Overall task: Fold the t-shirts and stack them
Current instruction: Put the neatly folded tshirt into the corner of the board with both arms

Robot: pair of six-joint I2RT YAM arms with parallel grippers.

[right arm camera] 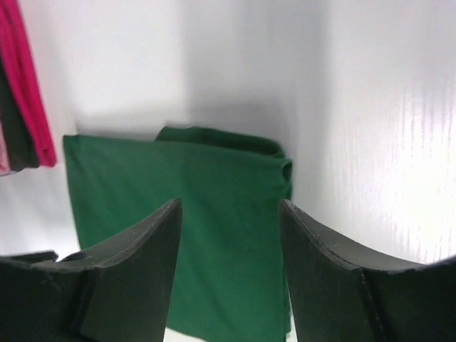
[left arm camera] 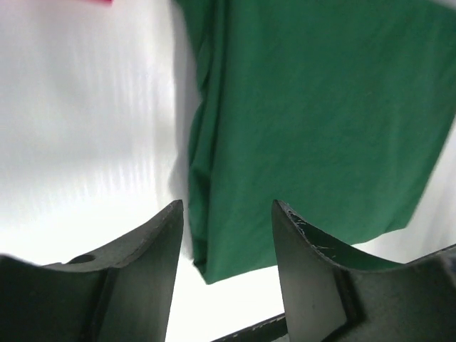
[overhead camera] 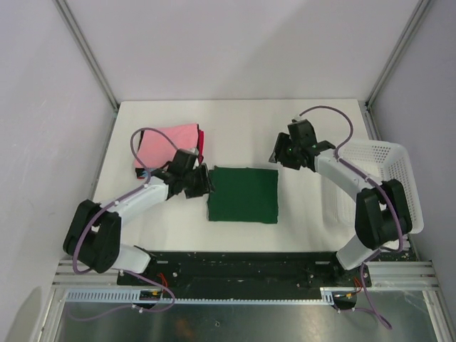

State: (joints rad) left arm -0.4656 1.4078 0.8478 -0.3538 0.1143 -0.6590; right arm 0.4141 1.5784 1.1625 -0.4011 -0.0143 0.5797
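A dark green t-shirt (overhead camera: 243,194) lies folded into a flat rectangle on the white table, also seen in the left wrist view (left arm camera: 320,121) and the right wrist view (right arm camera: 185,221). A stack of folded t-shirts (overhead camera: 171,142) with pink on top sits at the back left; its red and dark edges (right arm camera: 25,100) show in the right wrist view. My left gripper (overhead camera: 203,182) hovers open at the green shirt's left edge, holding nothing. Just off the shirt's far right corner, my right gripper (overhead camera: 281,153) is open and empty as well.
A white plastic mesh basket (overhead camera: 377,185) stands at the table's right edge, beside the right arm. The black frame with the arm bases (overhead camera: 242,267) runs along the near edge. Grey walls enclose the table on three sides.
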